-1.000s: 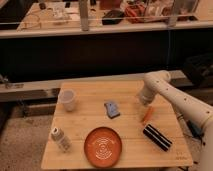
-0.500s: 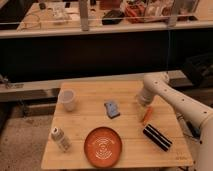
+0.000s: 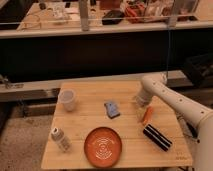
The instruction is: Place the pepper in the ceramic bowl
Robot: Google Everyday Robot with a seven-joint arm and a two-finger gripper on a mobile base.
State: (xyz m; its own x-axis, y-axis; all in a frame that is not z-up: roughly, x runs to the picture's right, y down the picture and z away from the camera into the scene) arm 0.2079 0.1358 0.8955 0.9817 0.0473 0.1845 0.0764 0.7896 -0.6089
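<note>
the fingers of the gripper (image 3: 141,103) stand apart with nothing between them, pointing down over the right part of the worktop (image 3: 90,121), at about three o'clock from its centre. the gripper hangs just above the upper end of the pepper (image 3: 146,115); whether it touches the pepper cannot be told. the pepper, a slim orange tapered piece, lies flat on the wood just at five o'clock from the gripper, with its length running from one o'clock to seven o'clock.

the white arm (image 3: 172,101) runs from the gripper up and then away toward four o'clock, leaving the view at the right edge.

at five o'clock from the pepper, near it but apart, lies a black ribbed bar (image 3: 157,138), set aslant. at nine o'clock from the pepper lies a small blue object (image 3: 112,108), near the centre of the worktop. the ceramic bowl (image 3: 87,147), orange-red with a white swirl at its middle, sits at the front edge, at about seven o'clock from the pepper and well apart from it; nothing lies in it. a white bottle (image 3: 60,139) with a white cap stands at nine o'clock from the bowl; no writing on it can be read. a white cup (image 3: 67,100) stands upright at the back left, at eleven o'clock from the bowl.
</note>
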